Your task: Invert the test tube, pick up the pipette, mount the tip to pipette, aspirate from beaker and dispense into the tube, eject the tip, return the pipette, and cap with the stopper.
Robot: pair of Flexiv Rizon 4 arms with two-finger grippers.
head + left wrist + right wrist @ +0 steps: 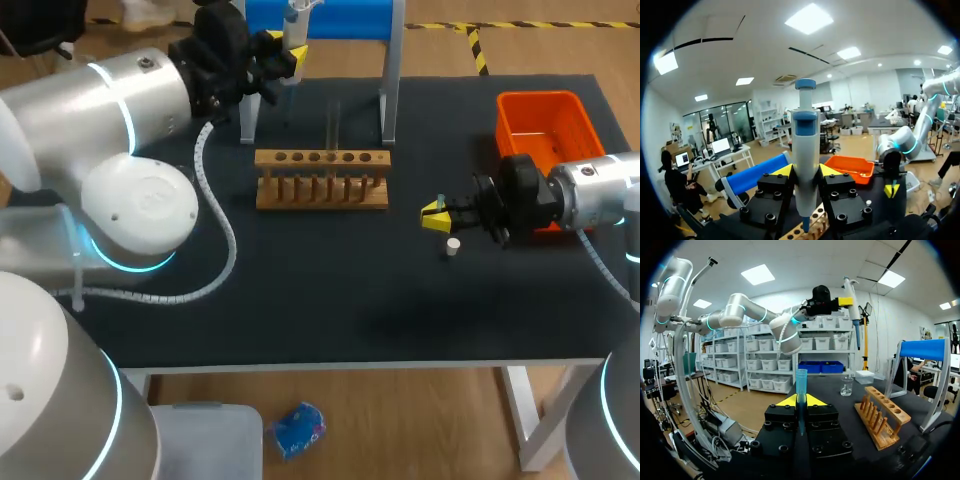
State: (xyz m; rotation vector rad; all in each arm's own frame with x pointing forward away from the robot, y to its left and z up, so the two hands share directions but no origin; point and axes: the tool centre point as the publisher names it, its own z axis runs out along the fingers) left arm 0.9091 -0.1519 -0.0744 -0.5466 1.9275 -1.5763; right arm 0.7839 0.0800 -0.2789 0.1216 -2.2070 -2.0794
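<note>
The left hand (806,172) is clamped on the white-and-blue plastic pipette (805,145), holding it upright near the blue-topped metal stand (340,15) at the back of the black desk (330,300). The right hand (801,401) is closed on the small translucent blue pipette tip (801,385), which stands mouth-up between its fingers, well apart from the pipette. Mounting looks like the step in hand, and the risk is alignment: if the pipette's narrow nose comes down off-centre or tilted, it could push the tip sideways out of the pinch or seat it crooked, and a crooked tip would likely leak on aspiration. The small white stopper (453,246) lies on the desk just beside the right hand, so a low sweep could knock it away. The right wrist view shows the clear glass beaker (846,386) beyond the wooden tube rack (882,415), which the head view does not plainly show. The head view alone gives the gap between the two hands and what looks like the clear test tube (334,125) upright in the rack. The left wrist view shows the grip sitting on the pipette's body, below its plunger.
</note>
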